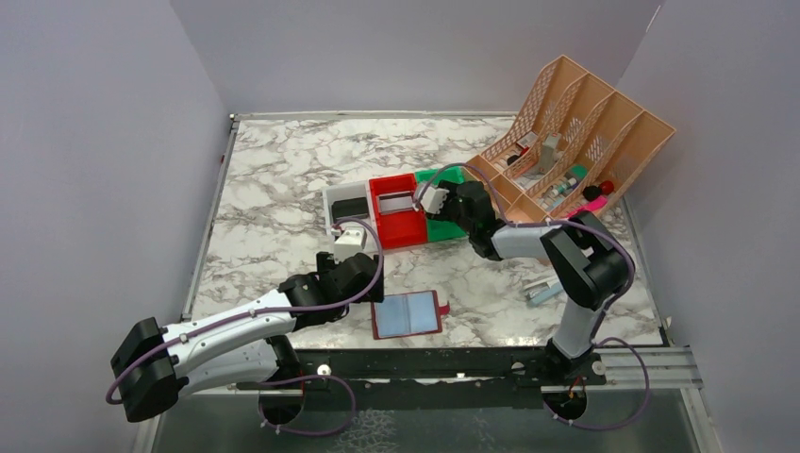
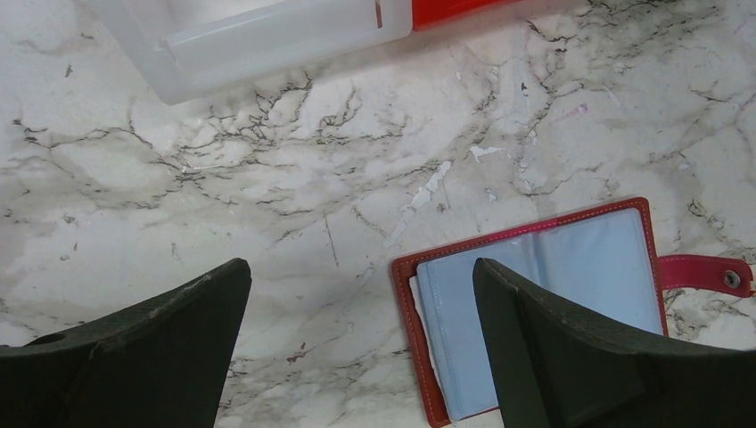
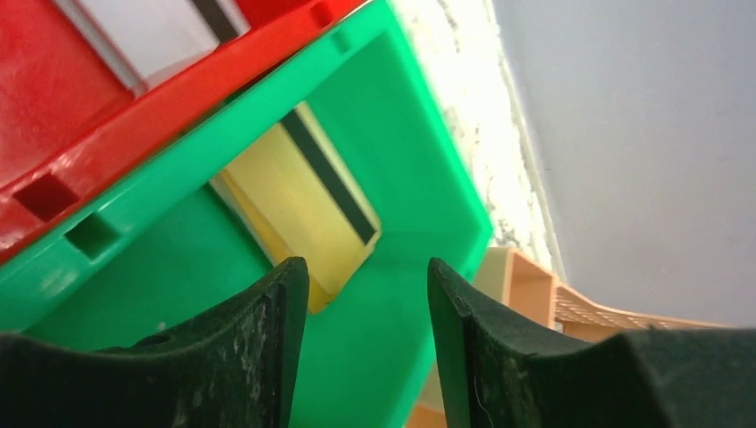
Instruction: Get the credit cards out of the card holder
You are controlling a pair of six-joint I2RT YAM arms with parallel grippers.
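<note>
left pincer (image 2: 358, 272): mine; wide open, empty, over marble table (image 2: 267, 178)
card holder (image 2: 544, 303): lying open at my 4 o'clock; pockets look empty
right pincer (image 3: 367, 267): mine; open, empty, above green bin (image 3: 419, 169)
gold card (image 3: 299, 209): flat inside green bin
risk: right fingers dipping could snag bin wall; card spills

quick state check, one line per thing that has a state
card holder: open flat, pockets look empty
gold card: lying in green bin
grey card: lying in red bin
left gripper: open, above table
right gripper: open, over green bin
</note>
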